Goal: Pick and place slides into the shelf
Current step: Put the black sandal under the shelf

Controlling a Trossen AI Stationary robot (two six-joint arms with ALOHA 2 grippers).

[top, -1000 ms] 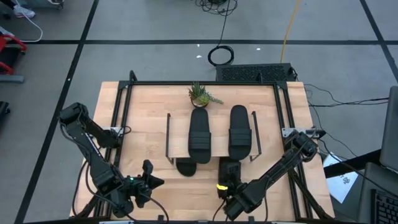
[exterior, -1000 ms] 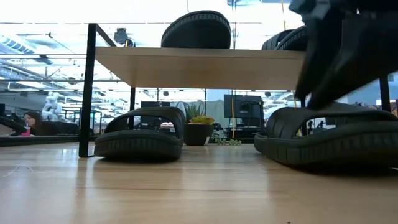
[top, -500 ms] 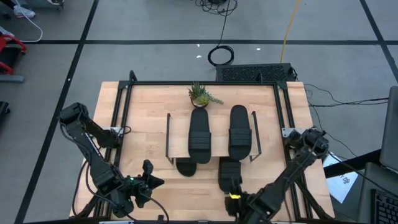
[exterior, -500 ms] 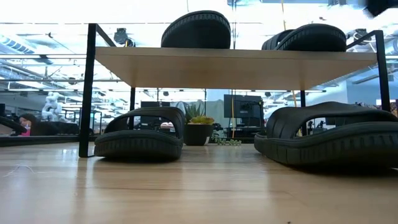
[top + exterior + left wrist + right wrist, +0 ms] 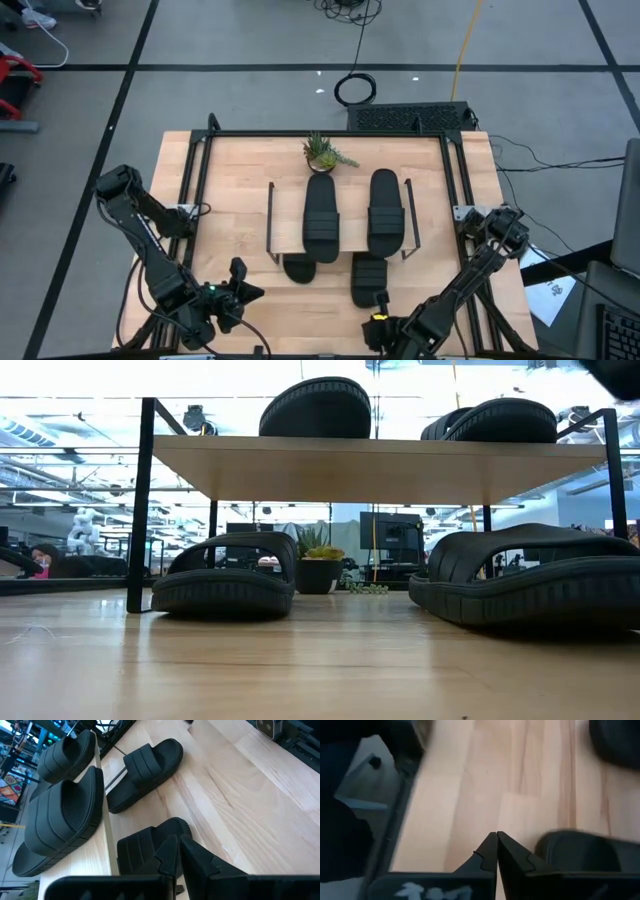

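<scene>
High view: a light wood table [image 5: 230,250] with a black frame stands on a grey floor crossed by dark tape lines, with a coiled black cable [image 5: 355,90] and a yellow cable [image 5: 467,40] beyond its far edge. A small potted plant [image 5: 325,153] sits at the far side of the table. The shelf [image 5: 345,235] stands mid-table with two slides [image 5: 321,213] lying on its top board; two more poke out from under its near edge. The left gripper [image 5: 240,290] rests near the table's front left corner, fingers together and holding nothing. The right gripper [image 5: 380,318] sits at the front edge just short of the right-hand lower slide, fingers pressed together, empty. Low view shows an office room with monitors [image 5: 390,540] behind the shelf.
</scene>
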